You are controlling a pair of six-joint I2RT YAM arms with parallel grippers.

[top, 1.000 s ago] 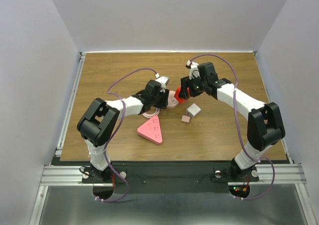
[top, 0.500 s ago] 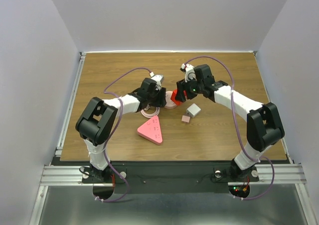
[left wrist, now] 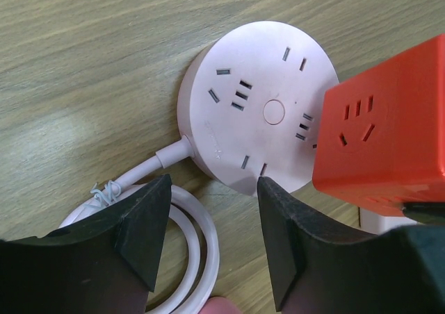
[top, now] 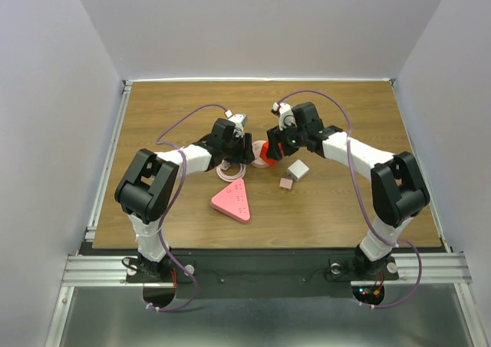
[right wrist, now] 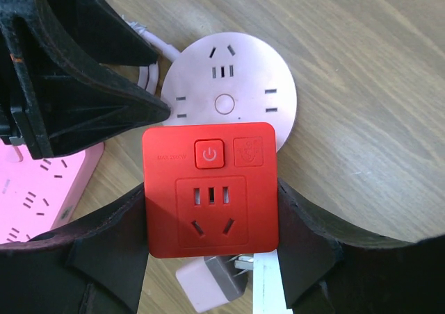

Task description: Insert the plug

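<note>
My right gripper (right wrist: 208, 210) is shut on a red cube socket adapter (right wrist: 208, 182) and holds it just above the near edge of the round pink power socket (right wrist: 236, 85). In the top view the right gripper (top: 269, 150) and the red cube (top: 263, 154) sit at the table's middle, over the round socket (top: 252, 156). My left gripper (left wrist: 214, 192) is open and empty, its jaws beside the round socket (left wrist: 257, 112) and over its coiled white cable (left wrist: 191, 237). The red cube (left wrist: 382, 147) shows at the right there. The left gripper (top: 238, 147) faces the right one.
A pink triangular power strip (top: 232, 201) lies nearer the arms. A grey-white cube (top: 298, 169) and a small pink plug (top: 285, 183) lie right of the red cube; the pink plug (right wrist: 208, 286) shows under it. The cable (top: 229, 170) coils left of the round socket.
Both grippers have moved slightly left. The right gripper has carried the red cube over the round socket's edge. The left gripper has stayed open beside the socket.
</note>
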